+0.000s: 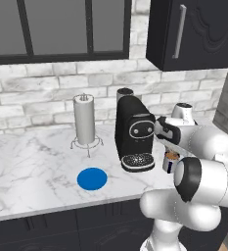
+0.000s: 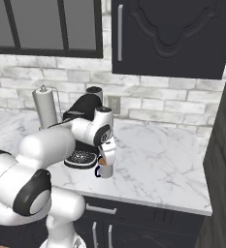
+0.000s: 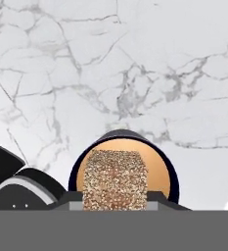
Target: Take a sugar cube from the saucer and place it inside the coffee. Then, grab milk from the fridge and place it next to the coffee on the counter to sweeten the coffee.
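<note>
On the left of the worktop (image 1: 27,157) the saucer (image 1: 92,178) lies flat and bare near the front edge. Behind it stands a paper-towel roll (image 1: 84,120) on a wire stand. To the right is the black coffee machine (image 1: 133,132), and just beside its right flank stands the coffee (image 1: 171,162), brown liquid showing at its rim.

My jaws (image 3: 115,198) hang directly over the mug (image 3: 123,169). In the hand view the sugar cube (image 3: 115,179) sits between my two tips, which press on its sides; they are nearly closed, with the cube in their grip. The cube lies over the middle of the brown surface, inside the ring of the rim. Whether it touches the liquid I cannot tell.

My arm reaches forward from the base, the elbow bent high and the forearm coming down by the machine's right flank. The wrist turns down, so the hand (image 2: 106,147) points straight at the mug (image 2: 104,169), just above it.
</note>
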{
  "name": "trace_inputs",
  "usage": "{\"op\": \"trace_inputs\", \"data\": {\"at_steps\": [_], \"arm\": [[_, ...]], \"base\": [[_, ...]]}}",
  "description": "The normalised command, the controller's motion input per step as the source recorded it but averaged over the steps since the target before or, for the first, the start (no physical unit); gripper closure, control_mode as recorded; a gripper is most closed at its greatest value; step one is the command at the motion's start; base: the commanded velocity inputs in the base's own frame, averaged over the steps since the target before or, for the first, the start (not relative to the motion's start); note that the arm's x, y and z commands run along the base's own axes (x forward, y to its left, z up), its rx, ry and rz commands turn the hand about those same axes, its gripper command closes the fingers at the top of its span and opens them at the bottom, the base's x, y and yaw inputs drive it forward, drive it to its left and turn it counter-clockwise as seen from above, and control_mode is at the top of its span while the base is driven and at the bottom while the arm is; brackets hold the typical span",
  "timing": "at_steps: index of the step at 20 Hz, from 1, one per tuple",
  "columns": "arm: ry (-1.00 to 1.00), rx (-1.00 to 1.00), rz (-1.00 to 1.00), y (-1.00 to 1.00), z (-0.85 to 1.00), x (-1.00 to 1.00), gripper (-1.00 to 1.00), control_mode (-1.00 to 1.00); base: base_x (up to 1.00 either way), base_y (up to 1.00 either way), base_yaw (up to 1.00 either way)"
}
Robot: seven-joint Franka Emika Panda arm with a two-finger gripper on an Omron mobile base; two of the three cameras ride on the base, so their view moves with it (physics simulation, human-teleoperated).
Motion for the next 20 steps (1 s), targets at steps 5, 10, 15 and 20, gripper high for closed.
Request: {"op": "trace_inputs", "data": {"at_steps": [5, 10, 15, 20], "arm": [[0.0, 0.0, 0.0, 0.0, -0.02, 0.01, -1.0, -1.0], [0.0, 0.0, -0.01, 0.0, 0.1, 0.03, -1.0, -1.0], [-0.12, 0.0, 0.0, 0.0, 0.67, -0.25, -1.0, -1.0], [-0.25, -0.01, 0.08, 0.0, 0.78, -0.67, -1.0, -1.0]], "base": [[0.0, 0.0, 0.0], [0.0, 0.0, 0.0], [0.0, 0.0, 0.0], [0.0, 0.0, 0.0]]}}
